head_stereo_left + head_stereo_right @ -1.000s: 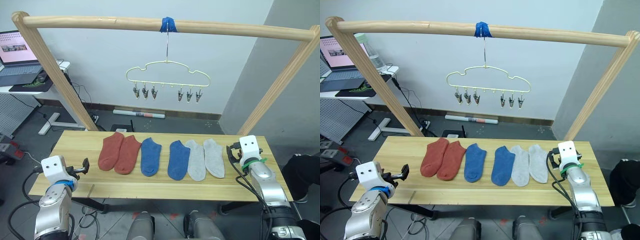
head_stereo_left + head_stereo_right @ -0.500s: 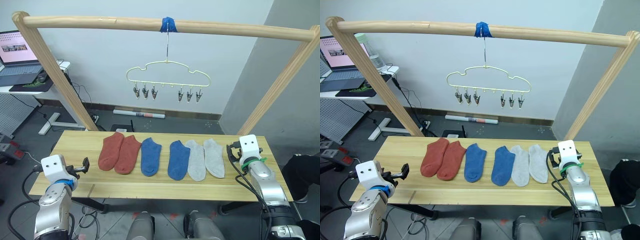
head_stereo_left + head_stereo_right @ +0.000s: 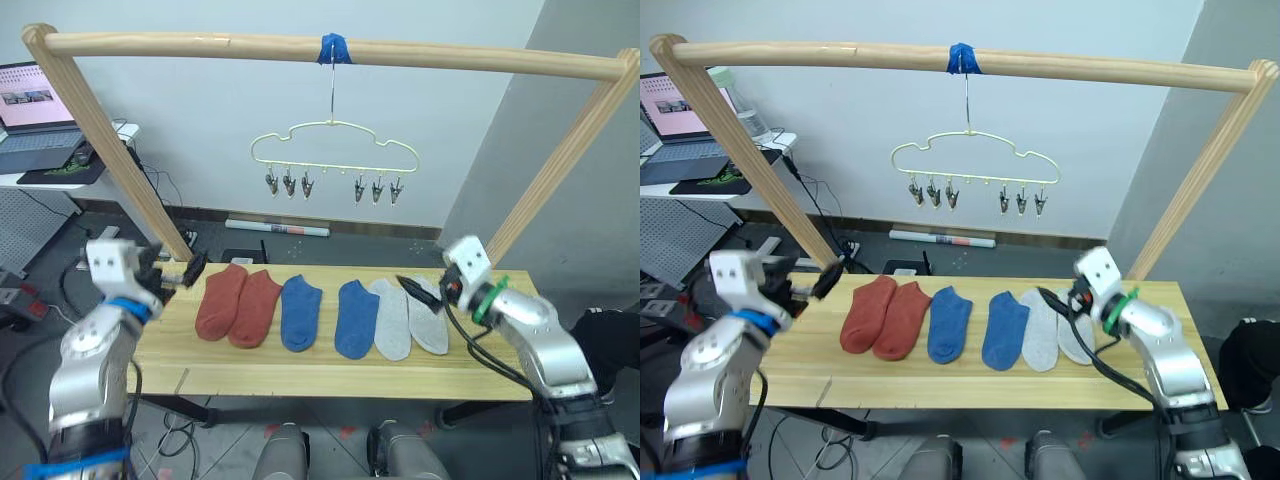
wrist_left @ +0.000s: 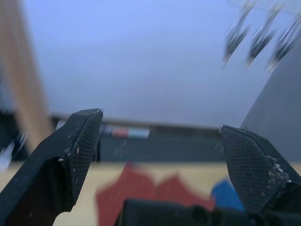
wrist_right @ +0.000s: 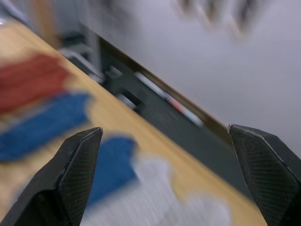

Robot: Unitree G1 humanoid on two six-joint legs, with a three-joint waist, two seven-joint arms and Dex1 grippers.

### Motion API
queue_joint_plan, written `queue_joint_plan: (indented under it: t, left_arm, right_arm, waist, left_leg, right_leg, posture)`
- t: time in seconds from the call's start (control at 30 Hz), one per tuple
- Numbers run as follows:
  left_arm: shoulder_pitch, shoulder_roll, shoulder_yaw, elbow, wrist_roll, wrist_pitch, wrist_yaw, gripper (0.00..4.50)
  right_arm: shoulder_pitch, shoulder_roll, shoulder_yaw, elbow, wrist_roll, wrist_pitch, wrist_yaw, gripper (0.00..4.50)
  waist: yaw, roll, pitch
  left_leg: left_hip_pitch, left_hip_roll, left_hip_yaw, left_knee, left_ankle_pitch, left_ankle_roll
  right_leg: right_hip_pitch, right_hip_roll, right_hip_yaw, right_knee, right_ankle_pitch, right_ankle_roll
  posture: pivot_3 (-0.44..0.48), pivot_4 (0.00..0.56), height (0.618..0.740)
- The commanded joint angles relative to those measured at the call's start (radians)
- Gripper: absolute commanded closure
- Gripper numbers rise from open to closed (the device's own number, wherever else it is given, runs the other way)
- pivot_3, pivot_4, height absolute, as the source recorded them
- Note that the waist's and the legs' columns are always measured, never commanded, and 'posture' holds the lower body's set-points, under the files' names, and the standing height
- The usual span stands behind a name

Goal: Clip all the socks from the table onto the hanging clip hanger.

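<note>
Six socks lie in a row on the table [image 3: 300,377]: two rust-red socks [image 3: 222,300], two blue socks [image 3: 300,313] and two light grey socks [image 3: 392,322]. The pale-yellow clip hanger [image 3: 333,150] hangs from the pole above them, its clips bare. My left gripper [image 3: 192,268] hovers open just left of the red socks. In the left wrist view its fingers [image 4: 77,141] frame the red socks [image 4: 141,197] below. My right gripper [image 3: 412,287] is open above the rightmost grey sock [image 3: 430,318]. Its fingers [image 5: 77,165] point over the grey and blue socks.
A round wooden pole frame [image 3: 120,170] straddles the table, its slanted legs standing at the back left and back right corners. A laptop [image 3: 35,110] sits on a side desk at the far left. Cables lie on the floor behind.
Both arms have lifted from the table's near corners. The left gripper rose to the red socks' left side; the right gripper swung inward over the grey socks. The socks lie unmoved.
</note>
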Motion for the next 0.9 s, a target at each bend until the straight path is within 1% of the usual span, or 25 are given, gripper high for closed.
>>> queue_joint_plan:
  t: [0.03, 0.1, 0.2, 0.3, 0.37, 0.4, 0.47, 0.5, 0.57, 0.6, 0.63, 0.67, 0.7, 0.73, 0.77, 0.8, 0.83, 0.87, 0.9]
  left_arm:
    - [-0.086, -0.01, -0.049, 0.057, 0.028, -0.029, -0.017, 0.05]
    - [-0.155, -0.026, -0.08, 0.114, 0.044, -0.044, -0.022, 0.05]
    - [-0.237, -0.041, -0.104, 0.234, 0.087, -0.099, -0.016, 0.05]
    - [-0.271, -0.046, -0.111, 0.297, 0.106, -0.137, -0.016, 0.05]
    - [-0.297, -0.05, -0.118, 0.334, 0.123, -0.165, -0.013, 0.05]
    - [-0.323, -0.058, -0.12, 0.364, 0.13, -0.183, -0.008, 0.05]
    - [-0.365, -0.068, -0.121, 0.406, 0.136, -0.205, -0.005, 0.05]
    - [-0.389, -0.074, -0.122, 0.442, 0.141, -0.221, -0.004, 0.05]
    - [-0.428, -0.084, -0.126, 0.495, 0.15, -0.245, -0.008, 0.05]
    - [-0.446, -0.088, -0.131, 0.522, 0.156, -0.257, -0.012, 0.05]
    - [-0.465, -0.093, -0.135, 0.547, 0.159, -0.267, -0.019, 0.05]
    - [-0.478, -0.096, -0.137, 0.567, 0.162, -0.276, -0.024, 0.05]
    - [-0.489, -0.096, -0.139, 0.577, 0.163, -0.279, -0.028, 0.05]
    - [-0.506, -0.099, -0.142, 0.602, 0.166, -0.29, -0.032, 0.05]
    - [-0.514, -0.1, -0.144, 0.61, 0.166, -0.295, -0.036, 0.05]
    - [-0.533, -0.107, -0.148, 0.642, 0.171, -0.308, -0.036, 0.05]
    - [-0.546, -0.114, -0.154, 0.664, 0.177, -0.319, -0.04, 0.05]
    - [-0.555, -0.118, -0.158, 0.68, 0.181, -0.328, -0.043, 0.05]
    - [-0.561, -0.12, -0.158, 0.69, 0.184, -0.334, -0.048, 0.05]
  right_arm:
    - [-0.088, 0.028, 0.005, -0.08, 0.124, 0.112, 0.038, 0.0]
    - [-0.16, 0.066, 0.016, -0.1, 0.15, 0.151, 0.013, 0.0]
    - [-0.228, 0.124, 0.042, -0.09, 0.096, 0.132, -0.057, 0.0]
    - [-0.243, 0.14, 0.051, -0.082, 0.075, 0.126, -0.084, 0.0]
    - [-0.249, 0.151, 0.055, -0.082, 0.07, 0.127, -0.104, 0.0]
    - [-0.254, 0.16, 0.056, -0.075, 0.062, 0.12, -0.12, 0.0]
    - [-0.269, 0.176, 0.054, -0.069, 0.049, 0.119, -0.145, 0.0]
    - [-0.279, 0.186, 0.058, -0.059, 0.044, 0.115, -0.152, 0.0]
    - [-0.297, 0.2, 0.072, -0.044, 0.03, 0.113, -0.164, 0.0]
    - [-0.304, 0.206, 0.076, -0.037, 0.023, 0.111, -0.168, 0.0]
    - [-0.31, 0.212, 0.076, -0.034, 0.022, 0.114, -0.174, 0.0]
    - [-0.313, 0.217, 0.076, -0.032, 0.022, 0.117, -0.178, 0.0]
    - [-0.316, 0.219, 0.077, -0.04, 0.018, 0.126, -0.186, 0.0]
    - [-0.319, 0.222, 0.076, -0.041, 0.018, 0.132, -0.189, 0.0]
    - [-0.322, 0.223, 0.075, -0.05, 0.021, 0.143, -0.194, 0.0]
    - [-0.328, 0.225, 0.072, -0.045, 0.019, 0.146, -0.2, 0.0]
    - [-0.332, 0.225, 0.072, -0.043, 0.018, 0.15, -0.203, 0.0]
    - [-0.334, 0.224, 0.072, -0.042, 0.018, 0.152, -0.205, 0.0]
    - [-0.337, 0.223, 0.072, -0.046, 0.018, 0.157, -0.207, 0.0]
  waist:
    - [-0.003, -0.001, -0.001]
    - [-0.004, -0.001, -0.001]
    - [-0.008, -0.001, -0.001]
    - [-0.012, -0.001, -0.001]
    - [-0.013, -0.001, -0.001]
    - [-0.013, -0.001, -0.001]
    - [-0.012, -0.002, 0.004]
    - [-0.013, -0.002, 0.01]
    - [-0.015, -0.003, 0.022]
    - [-0.017, -0.002, 0.03]
    - [-0.02, -0.002, 0.036]
    - [-0.02, -0.002, 0.042]
    - [-0.023, -0.003, 0.053]
    - [-0.025, -0.003, 0.07]
    - [-0.029, -0.003, 0.083]
    - [-0.032, -0.004, 0.092]
    - [-0.036, -0.005, 0.102]
    - [-0.039, -0.006, 0.114]
    - [-0.042, -0.006, 0.12]
  left_leg:
    - [0.001, 0.0, 0.0, -0.001, 0.0, 0.0]
    - [-0.001, 0.0, 0.0, -0.001, 0.0, 0.0]
    - [-0.004, 0.0, -0.001, -0.001, 0.0, 0.0]
    - [-0.005, 0.0, -0.001, -0.001, 0.0, 0.0]
    - [-0.006, 0.0, -0.001, -0.001, 0.0, 0.0]
    - [-0.008, 0.0, -0.001, -0.001, 0.0, 0.0]
    - [-0.01, 0.0, -0.002, 0.0, 0.0, 0.0]
    - [-0.01, 0.0, -0.002, 0.0, 0.0, 0.0]
    - [-0.009, 0.0, -0.003, 0.001, 0.0, 0.0]
    - [-0.008, 0.0, -0.003, 0.001, 0.0, 0.0]
    - [-0.008, 0.0, -0.003, 0.001, 0.0, 0.0]
    - [-0.008, 0.0, -0.003, 0.001, 0.0, 0.0]
    - [-0.008, 0.0, -0.003, 0.001, 0.0, 0.0]
    - [-0.009, 0.0, -0.003, 0.001, 0.0, 0.0]
    - [-0.012, 0.0, -0.003, 0.001, 0.0, 0.0]
    - [-0.014, 0.0, -0.003, 0.002, 0.0, 0.0]
    - [-0.017, 0.0, -0.003, 0.002, 0.0, 0.0]
    - [-0.019, -0.001, -0.003, 0.003, 0.0, 0.0]
    - [-0.02, -0.001, -0.004, 0.005, 0.0, 0.0]
  right_leg:
    - [0.0, 0.0, 0.0, -0.001, 0.0, 0.0]
    - [-0.001, 0.0, 0.0, -0.001, 0.002, 0.004]
    - [-0.003, 0.001, -0.001, -0.001, 0.003, 0.005]
    - [-0.004, 0.001, -0.001, -0.001, 0.003, 0.005]
    - [-0.004, 0.0, 0.0, -0.001, 0.003, 0.005]
    - [-0.006, 0.0, -0.001, -0.001, 0.003, 0.006]
    - [-0.007, 0.0, -0.002, 0.0, 0.004, 0.006]
    - [-0.007, 0.0, -0.002, 0.0, 0.004, 0.006]
    - [-0.007, 0.001, -0.002, 0.001, 0.004, 0.006]
    - [-0.006, 0.001, -0.001, 0.001, 0.004, 0.006]
    - [-0.006, 0.001, -0.001, 0.001, 0.004, 0.006]
    - [-0.006, 0.001, -0.001, 0.001, 0.004, 0.006]
    - [-0.006, 0.0, -0.001, 0.001, 0.004, 0.006]
    - [-0.007, 0.001, -0.001, 0.001, 0.004, 0.006]
    - [-0.01, 0.0, -0.002, 0.002, 0.004, 0.006]
    - [-0.012, 0.0, -0.001, 0.003, 0.004, 0.006]
    - [-0.016, 0.0, -0.001, 0.006, 0.004, 0.006]
    - [-0.019, -0.001, -0.001, 0.009, 0.004, 0.005]
    - [-0.02, -0.002, -0.002, 0.012, 0.006, 0.002]
  posture:
    - [0.046, 0.12, 0.74]
    - [0.041, 0.117, 0.74]
    - [0.033, 0.112, 0.74]
    - [0.029, 0.112, 0.74]
    - [0.017, 0.13, 0.74]
    - [0.017, 0.13, 0.74]
    - [0.0, 0.181, 0.74]
    - [0.0, 0.181, 0.74]
    - [-0.011, 0.231, 0.74]
    - [-0.011, 0.231, 0.74]
    - [-0.015, 0.254, 0.74]
    - [-0.015, 0.254, 0.74]
    - [-0.031, 0.304, 0.74]
    - [-0.031, 0.304, 0.74]
    - [-0.04, 0.329, 0.74]
    - [-0.04, 0.329, 0.74]
    - [-0.048, 0.346, 0.74]
    - [-0.048, 0.346, 0.74]
    - [-0.054, 0.36, 0.74]
